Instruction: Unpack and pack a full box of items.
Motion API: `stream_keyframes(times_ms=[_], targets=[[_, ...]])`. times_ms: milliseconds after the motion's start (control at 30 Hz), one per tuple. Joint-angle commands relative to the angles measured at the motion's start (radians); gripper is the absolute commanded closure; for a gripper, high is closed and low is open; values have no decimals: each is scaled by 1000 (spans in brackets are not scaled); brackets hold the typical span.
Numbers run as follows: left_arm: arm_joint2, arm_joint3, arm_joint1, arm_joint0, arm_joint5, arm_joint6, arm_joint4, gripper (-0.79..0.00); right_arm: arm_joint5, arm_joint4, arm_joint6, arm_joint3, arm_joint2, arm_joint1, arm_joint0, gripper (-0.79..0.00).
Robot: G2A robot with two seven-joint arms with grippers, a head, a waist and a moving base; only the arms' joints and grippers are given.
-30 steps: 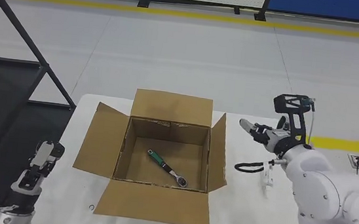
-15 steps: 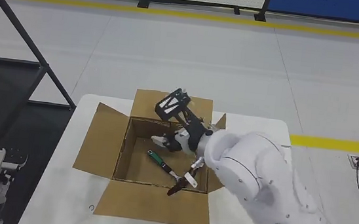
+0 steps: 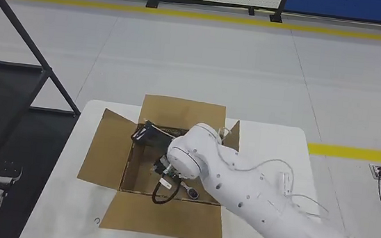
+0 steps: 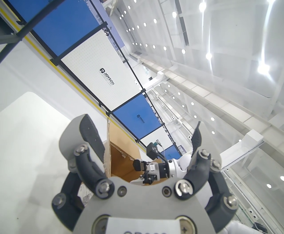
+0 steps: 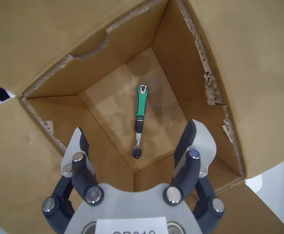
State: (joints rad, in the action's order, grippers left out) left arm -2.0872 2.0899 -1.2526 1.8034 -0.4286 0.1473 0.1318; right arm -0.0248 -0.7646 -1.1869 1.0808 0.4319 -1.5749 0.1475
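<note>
1. Currently the right gripper (image 5: 135, 127) hangs over the mouth of the cardboard box (image 3: 166, 218), fingers spread wide and holding nothing. It looks down at a slant at the box floor.
2. That box sits mid-table, toward the far edge of the table (image 3: 63, 203). All four flaps are folded outward, which leaves the opening free for an arm to come in from above.
3. On the box floor lies a ratchet wrench (image 5: 139, 115) with a green-and-black handle. It lies flat, roughly central and apart from every wall.
4. From the wrist, the wrench runs lengthwise between the two open fingers, with its metal head as the nearer end. I read that as a line-up for a grasp, since the jaws would close across the handle rather than along it, so no wrist turn is needed first.
5. The wide opening suits the approach, since it lets the fingers pass either side of the tool before touching the cardboard below.
6. The left gripper (image 4: 142, 121) sits off the near-left corner of the table, tilted up toward the ceiling, fingers apart and empty. Parked there, it is out of the working arm's way.
7. My judgement is that unpacking is under way and the wrench is yet to be lifted out.
</note>
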Motion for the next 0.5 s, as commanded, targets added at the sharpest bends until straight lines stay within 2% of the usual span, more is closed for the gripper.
stream_keyframes(times_ms=[0,200,233,267,400,467], targets=[[-2,0,0,0,2,4,2,-785,11,1,14,-69,-27,-25,-2,-748],[-7,-1,-1,-5,6,22,3,-785,37,-2,17,-264,-91,-104,-5,-693],[-8,-1,-1,-6,7,26,3,-785,33,2,18,-292,-95,-115,-6,-646],[-8,-1,-1,-8,8,28,3,-785,33,0,23,-322,-100,-126,-8,-548],[-10,-3,-2,-11,10,37,4,-785,18,13,49,-425,-108,-168,-9,-499],[-13,-4,-2,-11,9,39,6,-785,10,16,61,-467,-111,-187,-9,-419]])
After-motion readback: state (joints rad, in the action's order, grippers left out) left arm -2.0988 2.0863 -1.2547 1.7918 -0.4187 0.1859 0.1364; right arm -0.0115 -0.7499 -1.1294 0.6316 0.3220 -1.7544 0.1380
